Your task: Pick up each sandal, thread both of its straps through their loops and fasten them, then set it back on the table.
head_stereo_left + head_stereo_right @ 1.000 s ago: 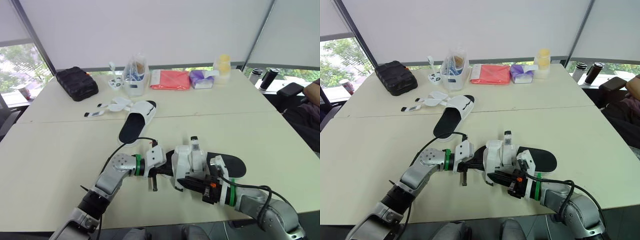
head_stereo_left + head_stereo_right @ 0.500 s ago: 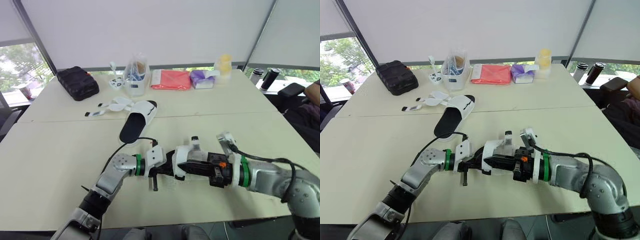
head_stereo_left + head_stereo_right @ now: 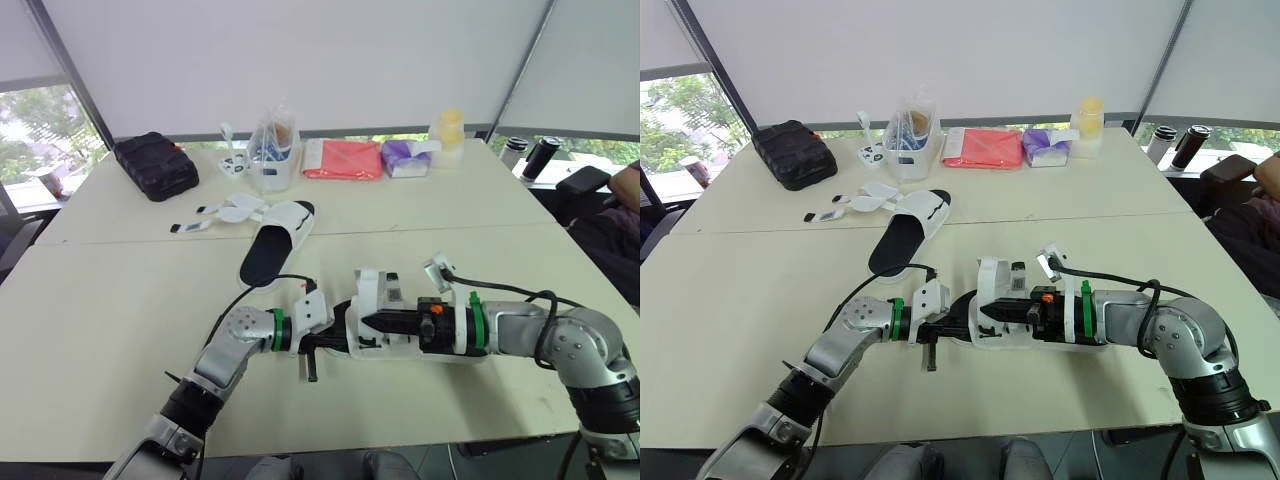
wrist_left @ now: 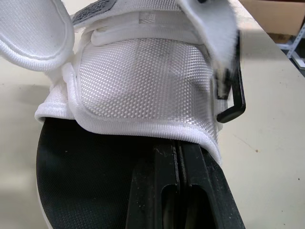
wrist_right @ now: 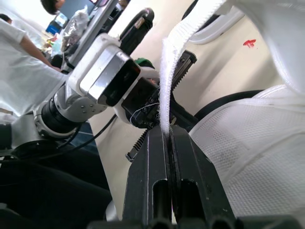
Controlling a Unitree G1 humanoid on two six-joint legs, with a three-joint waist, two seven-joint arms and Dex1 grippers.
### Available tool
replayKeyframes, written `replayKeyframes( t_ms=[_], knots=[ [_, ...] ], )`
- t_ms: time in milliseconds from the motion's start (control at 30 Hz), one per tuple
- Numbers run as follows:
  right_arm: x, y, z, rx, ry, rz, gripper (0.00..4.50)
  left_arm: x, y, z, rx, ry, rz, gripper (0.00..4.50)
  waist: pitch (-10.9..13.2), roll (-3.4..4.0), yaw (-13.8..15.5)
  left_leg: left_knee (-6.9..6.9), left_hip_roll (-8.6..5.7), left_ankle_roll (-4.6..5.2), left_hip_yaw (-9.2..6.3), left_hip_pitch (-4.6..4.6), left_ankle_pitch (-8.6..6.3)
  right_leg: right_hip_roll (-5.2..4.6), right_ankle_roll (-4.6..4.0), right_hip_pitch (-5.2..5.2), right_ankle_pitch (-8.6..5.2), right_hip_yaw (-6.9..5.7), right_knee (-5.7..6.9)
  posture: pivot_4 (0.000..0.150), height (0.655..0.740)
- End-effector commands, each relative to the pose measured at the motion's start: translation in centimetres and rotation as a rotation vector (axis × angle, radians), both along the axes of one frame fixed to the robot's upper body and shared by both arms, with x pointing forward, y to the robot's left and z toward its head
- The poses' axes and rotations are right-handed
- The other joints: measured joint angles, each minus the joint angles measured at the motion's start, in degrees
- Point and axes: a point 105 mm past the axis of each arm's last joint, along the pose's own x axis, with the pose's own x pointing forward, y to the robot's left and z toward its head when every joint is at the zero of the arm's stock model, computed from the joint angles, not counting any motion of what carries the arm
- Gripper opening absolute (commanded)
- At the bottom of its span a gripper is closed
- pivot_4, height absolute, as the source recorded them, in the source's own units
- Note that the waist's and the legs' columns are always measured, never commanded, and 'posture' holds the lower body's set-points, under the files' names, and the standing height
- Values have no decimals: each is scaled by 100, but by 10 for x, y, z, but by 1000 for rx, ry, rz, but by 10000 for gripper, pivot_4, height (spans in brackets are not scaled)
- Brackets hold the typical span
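The right tool had swung across from the front and pinched shut on a strap of the sandal, which the left tool, resting shut on its insole, steadied on the surface, so threading looked imminent.

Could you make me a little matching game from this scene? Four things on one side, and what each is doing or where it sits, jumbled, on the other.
Things:
1. left gripper
2. right gripper
3. far sandal
4. black case

States or places:
A. lies flat on the table, straps loose
B. pinches a white strap
C. sits near the table's far left corner
D. rests on the near sandal at one end

Pairs: 1-D, 2-B, 3-A, 4-C
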Motion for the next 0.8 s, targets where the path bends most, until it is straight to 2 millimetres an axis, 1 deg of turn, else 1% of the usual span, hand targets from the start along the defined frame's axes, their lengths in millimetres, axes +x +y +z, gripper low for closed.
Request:
replayKeyframes(
  t_ms=[33,100,300,400,467,567,667,800],
  knots=[
    [3,-2,4,-6,-31,16,444,-2,5,-21,68,62,34,0,0,0,-1,0,0,0,0,0,0,0,0,0,0,0,-3,1500,7400],
    [6,-4,1,-18,-32,6,444,-2,6,-21,67,65,37,0,0,0,-2,0,0,0,0,-1,0,0,1,1,1,0,-6,1500,7400],
    [2,-9,-10,-83,-27,44,444,-2,6,-21,67,64,39,0,0,1,-3,-1,0,3,0,0,-2,0,5,8,5,-1,-17,1500,7400],
    [-3,-10,-19,-141,-28,86,444,-2,6,-21,68,65,36,0,0,1,-1,-1,0,6,0,1,-3,0,7,10,5,-2,-21,1500,7400],
    [-4,-10,-21,-163,-40,111,444,-2,6,-20,68,65,34,0,-1,1,-3,-1,0,6,-1,3,-4,0,7,13,5,-3,-26,1500,7400],
    [-5,-6,-20,-169,-60,146,444,-2,5,-20,67,66,34,0,-1,1,-3,-2,1,8,-1,5,-5,0,7,16,5,-5,-28,1500,7400],
    [-7,1,-11,-124,-51,193,444,-2,5,-20,66,68,36,0,-1,1,-3,-2,1,8,-1,5,-5,0,8,16,6,-5,-28,1500,7400],
    [2,1,-4,-103,-60,166,444,-1,6,-20,65,69,42,0,0,1,-2,-2,1,8,-2,3,-5,0,7,15,6,-5,-28,1500,7400]
  ],
)
